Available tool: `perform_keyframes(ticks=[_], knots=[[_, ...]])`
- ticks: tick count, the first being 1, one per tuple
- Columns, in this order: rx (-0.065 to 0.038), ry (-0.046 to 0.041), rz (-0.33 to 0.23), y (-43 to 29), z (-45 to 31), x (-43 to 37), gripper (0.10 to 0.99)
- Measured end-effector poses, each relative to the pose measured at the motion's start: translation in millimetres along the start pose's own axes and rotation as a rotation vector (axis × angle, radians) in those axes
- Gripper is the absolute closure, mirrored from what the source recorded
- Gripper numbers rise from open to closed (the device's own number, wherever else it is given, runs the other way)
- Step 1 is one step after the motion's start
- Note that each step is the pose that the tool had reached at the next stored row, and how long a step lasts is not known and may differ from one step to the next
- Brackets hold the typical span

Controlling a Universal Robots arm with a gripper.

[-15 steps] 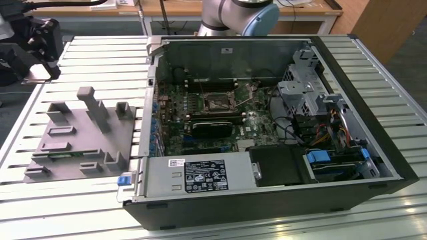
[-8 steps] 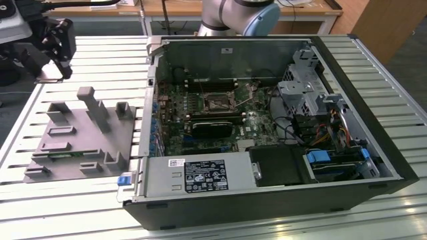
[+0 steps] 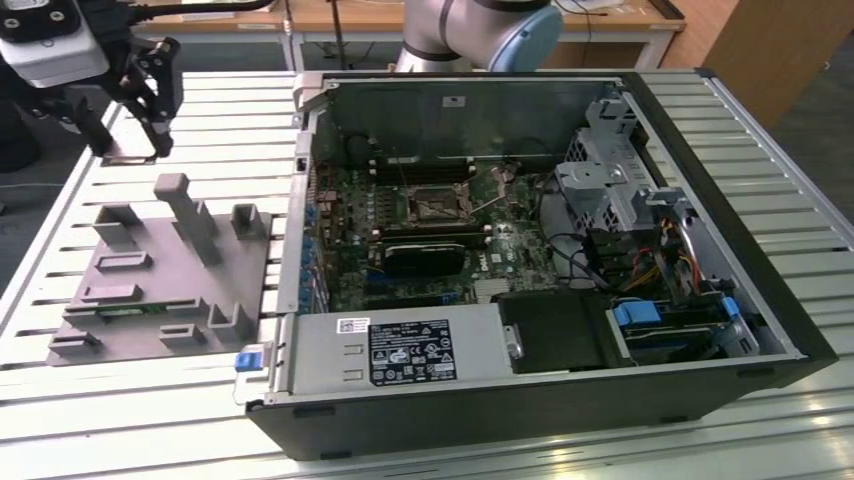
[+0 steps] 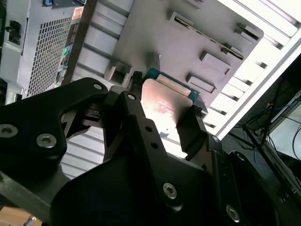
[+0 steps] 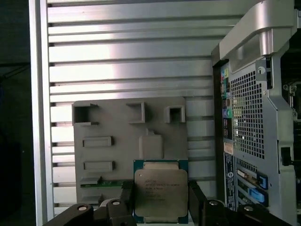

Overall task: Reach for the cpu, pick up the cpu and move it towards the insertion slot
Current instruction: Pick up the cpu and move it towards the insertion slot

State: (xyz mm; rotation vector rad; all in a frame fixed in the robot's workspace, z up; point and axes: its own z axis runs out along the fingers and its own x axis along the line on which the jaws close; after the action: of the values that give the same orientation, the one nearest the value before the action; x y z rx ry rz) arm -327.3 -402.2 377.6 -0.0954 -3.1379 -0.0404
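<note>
The gripper (image 5: 161, 189) grips the cpu (image 5: 161, 200) by 2 opposite edges, apart from the grey fixture (image 5: 117, 125).

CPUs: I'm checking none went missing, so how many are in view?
1. The cpu is clamped in the gripper, seen in both wrist views. The insertion slot looks empty; others could hide inside the case.

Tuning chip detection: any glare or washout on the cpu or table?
Second wrist view: pinkish glare patch on the cpu, table slats blown out white. First wrist view: cpu evenly lit, bright bands on the slats. Exterior view: table reflects strongly in the foreground.
</note>
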Motion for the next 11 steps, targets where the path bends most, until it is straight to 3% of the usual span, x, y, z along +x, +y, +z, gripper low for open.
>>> perform_keyframes(ticks=[11], knots=[[0.0,-0.0001,0.003,2.2,0.9,-36.2,0.541]])
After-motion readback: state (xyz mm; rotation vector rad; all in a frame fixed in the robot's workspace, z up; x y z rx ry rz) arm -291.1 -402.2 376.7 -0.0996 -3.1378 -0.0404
